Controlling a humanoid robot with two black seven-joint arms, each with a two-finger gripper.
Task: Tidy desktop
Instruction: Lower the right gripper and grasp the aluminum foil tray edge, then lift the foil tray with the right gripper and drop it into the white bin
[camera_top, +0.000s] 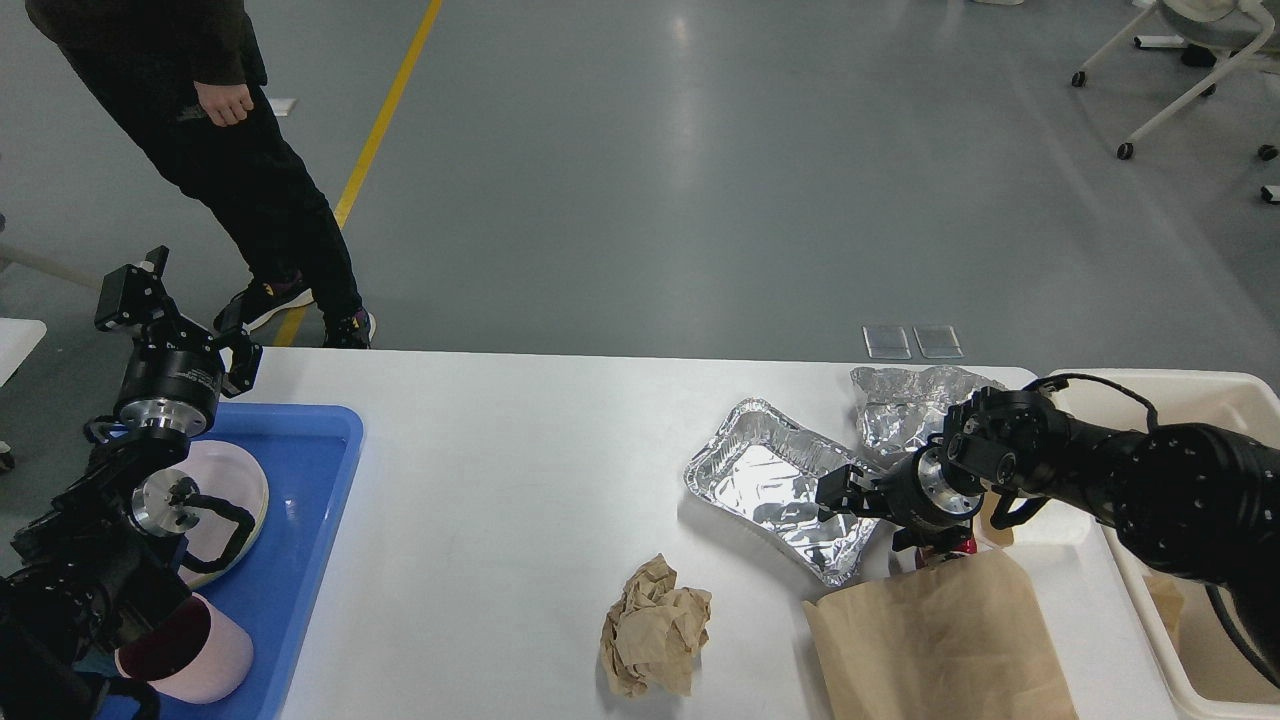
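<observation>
desktop (500, 470) fills the lower middle of the view, w/ my 2 arms at opposite ends of it. my right gripper (880, 515) sits low over the right part of the desktop, right at the near edge of the foil tray (785, 485), just above the brown paper bag (940, 640). a bit of red can (955, 547) shows under the wrist; can't tell if the fingers are around it, or whether they're apart or together, too dark and end-on. crumpled foil (900, 405) lies behind the gripper near the far edge, and a crumpled paper wad (655, 625) is well left of it near the front edge. cream bin (1190, 400) is beside the desktop's right end. my left gripper (175, 300) is raised above the blue tray (300, 520) at the left end, fingers spread apart, holding nothing. pink plate (235, 480) and pink cup (195, 645) are in the tray.
</observation>
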